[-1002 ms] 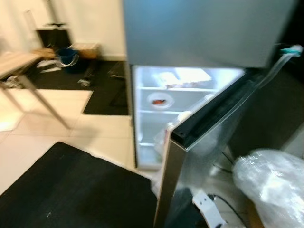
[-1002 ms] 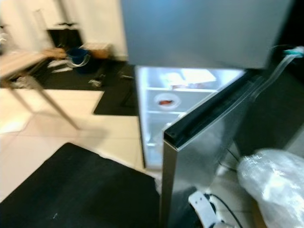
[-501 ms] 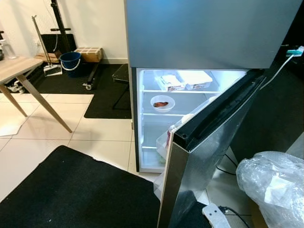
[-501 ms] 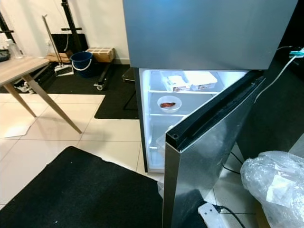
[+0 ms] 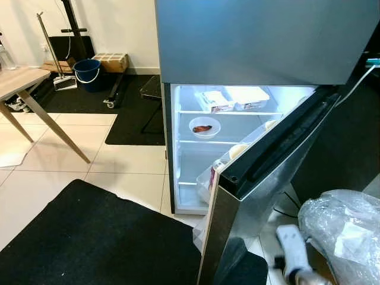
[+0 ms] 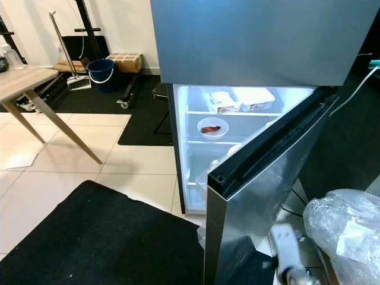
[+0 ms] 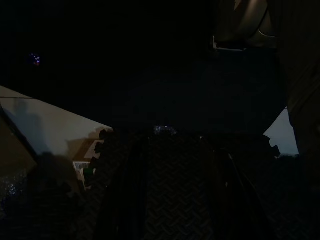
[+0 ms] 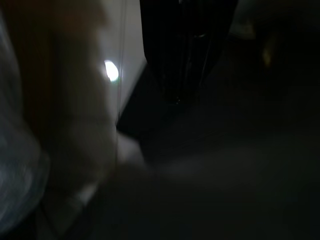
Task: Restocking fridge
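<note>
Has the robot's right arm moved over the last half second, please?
Yes. Judged against the plastic bag on the floor, the right arm has come up from the picture's lower edge and now reaches beside the bag, right of the open fridge door.

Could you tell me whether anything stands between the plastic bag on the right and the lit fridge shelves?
Yes: the half-open fridge door stands between the plastic bag and the lit shelves, so the opening is clear only from the door's left side.

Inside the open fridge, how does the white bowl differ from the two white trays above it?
The white bowl is round and open, showing a reddish piece of food; the two trays are rectangular and look sealed with labels. The bowl stands alone on the second shelf; the trays sit side by side on the top shelf. Both are white and lit by the fridge light.
</note>
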### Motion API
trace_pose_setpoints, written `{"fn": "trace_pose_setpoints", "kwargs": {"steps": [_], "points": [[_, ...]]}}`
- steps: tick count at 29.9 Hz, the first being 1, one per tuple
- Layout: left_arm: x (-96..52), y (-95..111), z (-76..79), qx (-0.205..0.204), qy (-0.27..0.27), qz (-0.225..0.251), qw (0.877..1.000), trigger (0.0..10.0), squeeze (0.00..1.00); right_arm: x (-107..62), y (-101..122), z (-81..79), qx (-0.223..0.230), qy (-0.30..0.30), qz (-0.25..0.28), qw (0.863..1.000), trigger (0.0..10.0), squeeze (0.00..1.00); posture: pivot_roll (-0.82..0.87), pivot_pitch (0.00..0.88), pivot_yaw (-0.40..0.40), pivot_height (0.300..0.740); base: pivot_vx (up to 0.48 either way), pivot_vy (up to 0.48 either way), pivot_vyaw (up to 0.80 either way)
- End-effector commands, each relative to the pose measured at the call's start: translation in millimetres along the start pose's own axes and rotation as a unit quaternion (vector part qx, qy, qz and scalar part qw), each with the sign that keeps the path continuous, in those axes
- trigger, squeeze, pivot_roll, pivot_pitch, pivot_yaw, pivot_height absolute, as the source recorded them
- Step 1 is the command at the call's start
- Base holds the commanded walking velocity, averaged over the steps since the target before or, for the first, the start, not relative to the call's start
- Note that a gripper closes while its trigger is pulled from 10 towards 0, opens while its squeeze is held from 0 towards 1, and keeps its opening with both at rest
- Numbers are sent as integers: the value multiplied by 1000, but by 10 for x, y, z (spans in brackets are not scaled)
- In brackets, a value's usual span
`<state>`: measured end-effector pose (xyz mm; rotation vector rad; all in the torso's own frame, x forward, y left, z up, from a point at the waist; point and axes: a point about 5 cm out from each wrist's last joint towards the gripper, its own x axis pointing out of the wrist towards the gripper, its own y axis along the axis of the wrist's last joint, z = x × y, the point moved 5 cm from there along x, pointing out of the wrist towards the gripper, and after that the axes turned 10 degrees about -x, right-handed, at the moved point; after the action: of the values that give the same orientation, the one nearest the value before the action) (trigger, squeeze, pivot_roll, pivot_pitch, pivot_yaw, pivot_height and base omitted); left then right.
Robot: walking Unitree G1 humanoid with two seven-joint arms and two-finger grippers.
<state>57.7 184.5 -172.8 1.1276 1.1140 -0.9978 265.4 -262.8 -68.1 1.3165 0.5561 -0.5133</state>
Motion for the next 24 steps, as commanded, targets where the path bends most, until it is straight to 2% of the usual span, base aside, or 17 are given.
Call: {"fn": "trace_pose_setpoints", "kwargs": {"steps": [1, 4, 5, 6, 13, 14, 15, 16, 17, 18, 19, 20, 24], "points": [[11, 68, 72, 4, -8, 9, 1000, 10000, 0, -2, 34, 14, 30, -1, 14, 999, 10000, 0, -72, 0, -4, 740, 0, 0, 0], [14, 76, 92, 4, -11, 9, 1000, 10000, 0, 32, 302, 7, 100, 23, 71, 992, 10000, 0, -71, 0, -5, 740, 0, 0, 0], [14, 76, 92, 4, -11, 9, 1000, 10000, 0, 32, 302, 7, 100, 23, 71, 992, 10000, 0, -71, 0, -5, 740, 0, 0, 0], [14, 81, 96, 4, -12, 9, 1000, 10000, 0, 42, 462, -35, 135, 51, 105, 984, 10000, 0, -71, 0, -5, 740, 0, 0, 0], [11, 79, 79, 6, -11, 8, 1000, 10000, 0, 38, 708, -216, 153, 128, 154, 968, 10000, 0, -71, 0, -5, 740, 0, 0, 0], [11, 77, 75, 6, -10, 8, 1000, 10000, 0, 28, 778, -280, 157, 153, 168, 961, 10000, 0, -69, 0, -5, 740, 0, 0, 0], [10, 71, 71, 6, -10, 8, 1000, 10000, 0, 0, 921, -406, 164, 203, 196, 945, 10000, 0, -69, 0, -4, 740, 0, 0, 0], [10, 69, 70, 6, -10, 8, 1000, 10000, 0, -12, 969, -447, 166, 219, 205, 940, 10000, 0, -69, 0, -4, 740, 0, 0, 0], [10, 69, 70, 6, -10, 8, 1000, 10000, 0, -12, 969, -447, 166, 219, 205, 940, 10000, 0, -69, 0, -4, 740, 0, 0, 0], [10, 69, 70, 6, -10, 8, 1000, 10000, 0, -31, 1051, -517, 163, 244, 217, 931, 10000, 0, -69, 0, -4, 740, 0, 0, 0], [9, 66, 68, 6, -10, 7, 1000, 10000, 0, -67, 1169, -615, 159, 281, 237, 916, 10000, 0, -67, 0, -4, 740, 0, 0, 0], [9, 66, 68, 6, -10, 7, 1000, 10000, 0, -67, 1169, -615, 159, 281, 237, 916, 10000, 0, -67, 0, -4, 740, 0, 0, 0], [5, 54, 40, 7, -9, 6, 1000, 10000, 0, -147, 1487, -874, 129, 350, 276, 886, 10000, 0, -63, 0, -8, 740, 0, 0, 0]]}}
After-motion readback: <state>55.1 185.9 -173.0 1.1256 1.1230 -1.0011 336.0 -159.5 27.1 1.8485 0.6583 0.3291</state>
